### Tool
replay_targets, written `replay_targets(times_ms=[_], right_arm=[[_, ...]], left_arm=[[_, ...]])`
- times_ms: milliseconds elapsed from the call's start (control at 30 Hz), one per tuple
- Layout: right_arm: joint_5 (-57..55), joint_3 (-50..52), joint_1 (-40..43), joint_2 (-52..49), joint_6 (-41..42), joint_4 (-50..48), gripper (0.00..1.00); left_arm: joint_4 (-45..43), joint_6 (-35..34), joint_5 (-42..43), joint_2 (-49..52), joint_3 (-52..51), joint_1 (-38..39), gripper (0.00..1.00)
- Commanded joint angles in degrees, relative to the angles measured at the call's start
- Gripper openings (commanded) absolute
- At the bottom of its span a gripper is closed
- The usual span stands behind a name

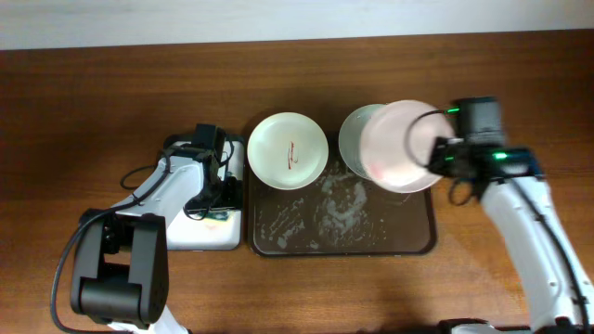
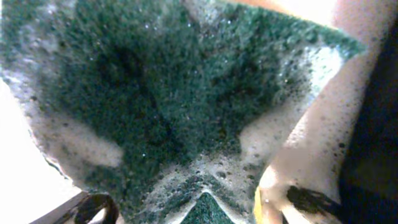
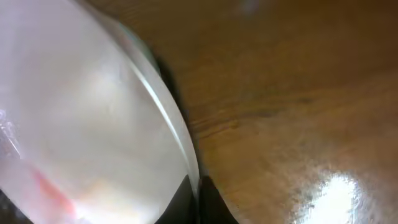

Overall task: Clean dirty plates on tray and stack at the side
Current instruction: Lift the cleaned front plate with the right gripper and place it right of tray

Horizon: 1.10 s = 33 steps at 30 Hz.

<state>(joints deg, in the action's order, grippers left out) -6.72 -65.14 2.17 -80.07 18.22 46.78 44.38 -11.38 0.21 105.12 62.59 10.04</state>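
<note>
Overhead and both wrist views, plate-washing step. Positions are given relative to the tray [image 1: 399, 234], the dark brown one streaked with whitish foam.

(a) The right gripper [image 1: 436, 154] is clenched on the right rim of the lifted plate [image 1: 394, 144], which it holds tilted above the tray's far right corner. The right wrist view shows the rim pinched between the fingertips and a faint reddish mark on the plate's face, so judge it not yet clean.

(b) Directly beneath it, a pale green plate [image 1: 351, 130] overlaps the tray's far edge.

(c) The smeared plate [image 1: 288, 150], white with a thin red streak at its centre, sits on the tray's far left corner.

(d) The left gripper [image 1: 221, 186] is over the smaller white tray [image 1: 200, 237] just left of the tray. A foamy green scouring sponge [image 2: 161, 106] fills its wrist view. You cannot tell from these views whether the fingers are released or grasping it.

Step in hand: presenting one plate for scrubbing. No plate is stacked on the table [image 1: 111, 102] yet.

Next move, as a judgement: secure the sponge, bring it across to the tilted plate and wipe the reddish mark. Keep your right grip firm, since a wet rim may slip.

No brand, label or legible writing appears in any view.
</note>
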Motion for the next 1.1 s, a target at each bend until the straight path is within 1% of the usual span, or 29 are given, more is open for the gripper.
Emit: replay_targets(times_ms=[0, 100, 233, 300, 367, 433, 567, 700, 733, 833, 967, 1067], right_arm=[[10.21, -1.29, 11.61, 0.68, 1.90, 0.52, 0.04], [10.21, -1.29, 19.80, -0.68, 2.01, 1.25, 0.04], [11.21, -1.29, 26.45, -4.00, 2.03, 2.80, 0.04], [17.66, -1.29, 28.06, -4.72, 1.27, 2.54, 0.04], [25.03, -1.36, 28.44, -4.50, -3.43, 0.92, 0.04], [26.47, -1.81, 27.67, -3.67, -5.27, 1.03, 0.04], [25.00, -2.05, 22.69, -0.13, -9.49, 1.29, 0.04], [17.38, -2.05, 15.28, 3.28, -9.88, 2.05, 0.04], [13.53, -2.05, 12.17, 4.20, -9.90, 2.29, 0.04], [3.65, -2.05, 4.74, 5.31, -9.88, 2.62, 0.04], [-8.22, -2.05, -6.08, 5.40, -9.81, 3.30, 0.04], [-18.99, -2.05, -14.47, 5.38, -8.26, 3.48, 0.04]], left_arm=[[0.02, 0.35, -0.13, -0.90, 1.33, -0.26, 0.82], [-0.07, 0.35, 0.02, -0.90, 1.33, -0.20, 0.82], [-0.35, 0.33, 0.04, -0.90, 1.33, -0.20, 0.82], [-0.33, 0.33, 0.04, -0.90, 1.33, -0.20, 0.82], [-0.57, 0.33, 0.04, -0.90, 1.33, -0.20, 0.82], [-0.92, 0.33, 0.02, -0.90, 1.33, -0.20, 0.82], [-1.01, 0.33, 0.04, -0.90, 1.33, -0.22, 0.82], [-1.03, 0.33, 0.04, -0.90, 1.33, -0.20, 0.82], [-1.03, 0.33, 0.04, -0.90, 1.33, -0.20, 0.86], [-1.05, 0.35, 0.04, -0.90, 1.33, -0.20, 0.91], [-1.05, 0.35, 0.04, -0.90, 1.33, -0.20, 0.92], [-1.11, 0.35, 0.02, -0.90, 1.33, -0.22, 0.92]])
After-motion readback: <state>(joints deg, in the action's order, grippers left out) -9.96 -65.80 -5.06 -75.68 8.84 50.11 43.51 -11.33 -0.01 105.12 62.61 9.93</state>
